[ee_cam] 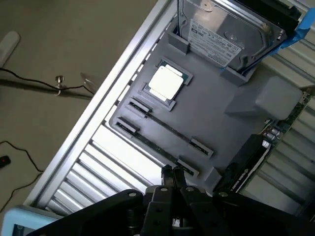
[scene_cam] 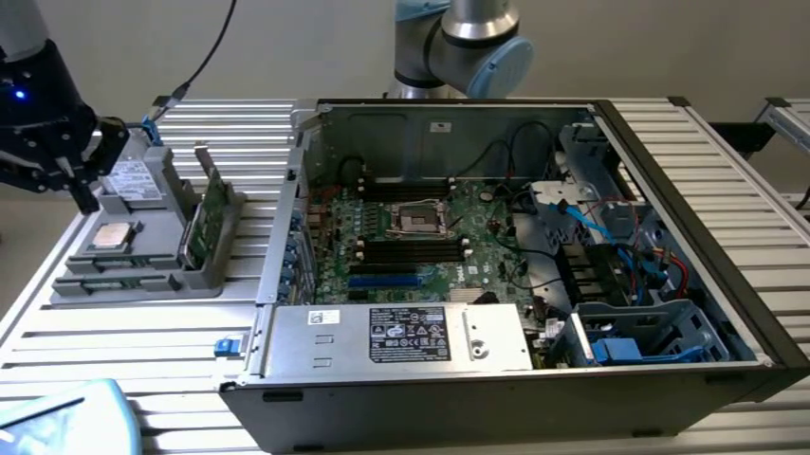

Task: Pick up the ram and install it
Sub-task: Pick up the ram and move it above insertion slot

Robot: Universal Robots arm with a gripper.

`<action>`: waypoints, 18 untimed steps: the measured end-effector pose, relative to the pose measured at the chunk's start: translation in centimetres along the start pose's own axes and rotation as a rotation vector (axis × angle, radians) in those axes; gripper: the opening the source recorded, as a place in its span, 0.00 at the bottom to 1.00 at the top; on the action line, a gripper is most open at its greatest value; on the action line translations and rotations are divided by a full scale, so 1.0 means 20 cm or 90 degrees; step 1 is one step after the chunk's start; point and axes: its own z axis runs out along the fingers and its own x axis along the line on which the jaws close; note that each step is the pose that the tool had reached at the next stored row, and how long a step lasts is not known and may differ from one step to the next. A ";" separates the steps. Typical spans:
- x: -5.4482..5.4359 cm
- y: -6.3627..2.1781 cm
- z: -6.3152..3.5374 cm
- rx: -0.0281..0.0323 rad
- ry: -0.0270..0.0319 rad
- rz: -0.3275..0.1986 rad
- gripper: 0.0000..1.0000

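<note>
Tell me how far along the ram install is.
Done: nothing visible yet. What looks like the ram sits edge-up in its holder on the gray tray, untouched. In hand: the gripper is shut and empty, poised above the tray near one end of the holders. Left: both the pickup and seating the stick on the motherboard in the open case.
</note>
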 end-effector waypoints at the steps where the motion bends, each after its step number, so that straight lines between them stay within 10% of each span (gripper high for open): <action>1: 0.00 0.000 0.001 0.0006 0.0005 -0.011 0.11; 18: 0.00 -0.002 0.039 0.0167 0.0133 -0.207 0.11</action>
